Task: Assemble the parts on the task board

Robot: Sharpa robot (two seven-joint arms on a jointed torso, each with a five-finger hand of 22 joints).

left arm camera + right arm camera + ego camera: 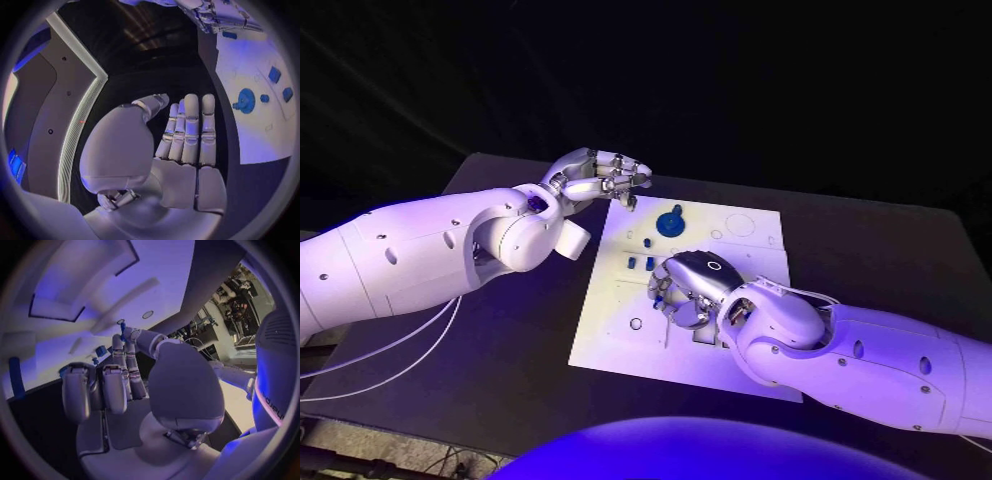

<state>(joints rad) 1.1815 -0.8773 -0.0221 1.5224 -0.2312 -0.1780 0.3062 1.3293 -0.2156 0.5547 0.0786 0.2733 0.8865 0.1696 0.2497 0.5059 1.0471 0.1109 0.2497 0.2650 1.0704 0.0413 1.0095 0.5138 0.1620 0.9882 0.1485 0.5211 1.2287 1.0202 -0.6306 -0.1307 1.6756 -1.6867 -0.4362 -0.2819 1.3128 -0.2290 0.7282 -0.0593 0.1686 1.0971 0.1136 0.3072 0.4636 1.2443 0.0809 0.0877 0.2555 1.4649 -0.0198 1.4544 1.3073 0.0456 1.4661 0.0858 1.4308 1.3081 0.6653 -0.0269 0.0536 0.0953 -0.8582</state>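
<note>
The white task board [626,342] lies in the middle of the black table. A round blue gear-like part [672,222] sits near its far edge, also in the left wrist view [245,100]. Small blue parts [640,263] stand in the board beside my right hand [689,288]. That hand is low over the board's middle, fingers pointing down, and pinches a thin blue pin [122,329] between thumb and a finger. My left hand [600,176] hovers off the board's far left corner; its fingers [190,130] lie straight and together, holding nothing.
Black table [473,390] surrounds the board on all sides. My left forearm [430,250] stretches over the table's left part, with white cables [387,350] hanging beneath it. My right forearm [877,360] crosses the board's right edge.
</note>
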